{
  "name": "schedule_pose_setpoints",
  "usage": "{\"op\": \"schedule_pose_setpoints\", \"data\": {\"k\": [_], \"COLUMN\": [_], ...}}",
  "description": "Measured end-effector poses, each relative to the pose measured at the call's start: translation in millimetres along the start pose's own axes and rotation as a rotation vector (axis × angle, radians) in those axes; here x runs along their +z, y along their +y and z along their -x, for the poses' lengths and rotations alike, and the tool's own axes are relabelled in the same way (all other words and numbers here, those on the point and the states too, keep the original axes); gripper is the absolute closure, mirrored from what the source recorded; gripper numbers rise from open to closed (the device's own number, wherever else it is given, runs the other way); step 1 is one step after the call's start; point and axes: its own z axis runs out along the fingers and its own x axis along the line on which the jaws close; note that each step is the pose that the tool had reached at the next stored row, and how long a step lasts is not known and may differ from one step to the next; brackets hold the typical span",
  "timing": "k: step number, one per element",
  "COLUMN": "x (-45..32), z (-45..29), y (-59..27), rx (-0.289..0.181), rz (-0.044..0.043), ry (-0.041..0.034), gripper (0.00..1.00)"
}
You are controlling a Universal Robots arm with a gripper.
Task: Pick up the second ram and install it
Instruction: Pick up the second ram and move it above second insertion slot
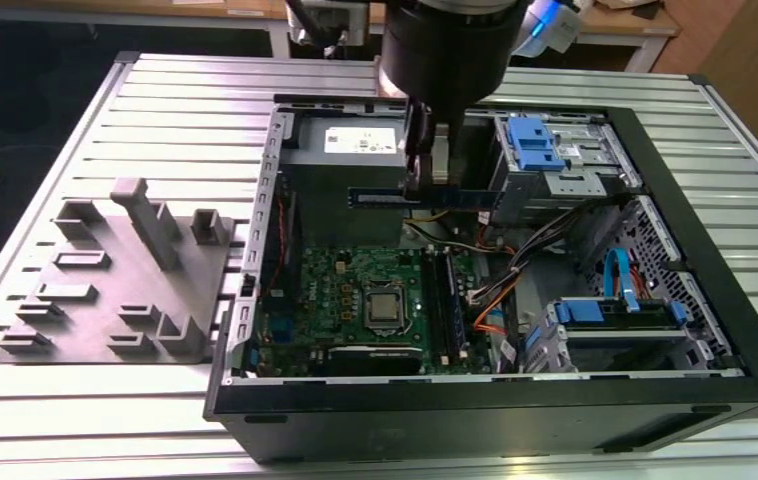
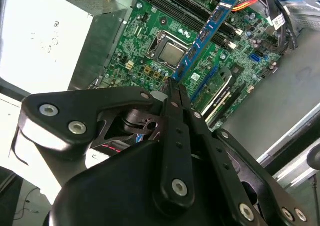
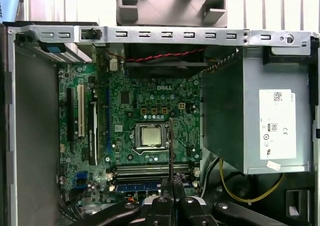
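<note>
Hand (image 1: 419, 188) tight on second ram (image 1: 466, 197), long axis level, exterior view's left to right.

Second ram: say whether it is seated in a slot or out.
Out: the gripper holds the second ram above the motherboard.

The bench (image 1: 72, 420) is a ribbed metal top. An open black case (image 1: 486, 420) lies on its side on it, with a grey holder (image 1: 112, 300) just beside, toward the exterior view's left.
</note>
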Motion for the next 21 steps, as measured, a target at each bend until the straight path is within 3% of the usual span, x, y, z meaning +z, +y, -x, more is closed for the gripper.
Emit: {"op": "schedule_pose_setpoints", "data": {"k": [7, 12, 21], "x": [9.0, 15.1, 29.8], "z": [-0.3, -0.8, -2.1], "y": [-0.1, -0.1, -0.2], "rx": [0.001, 0.001, 0.001], "rz": [0.0029, 0.003, 0.003], "ry": [-0.0011, -0.0126, -0.0142], "gripper": [0.91, 0.91, 0.91]}}
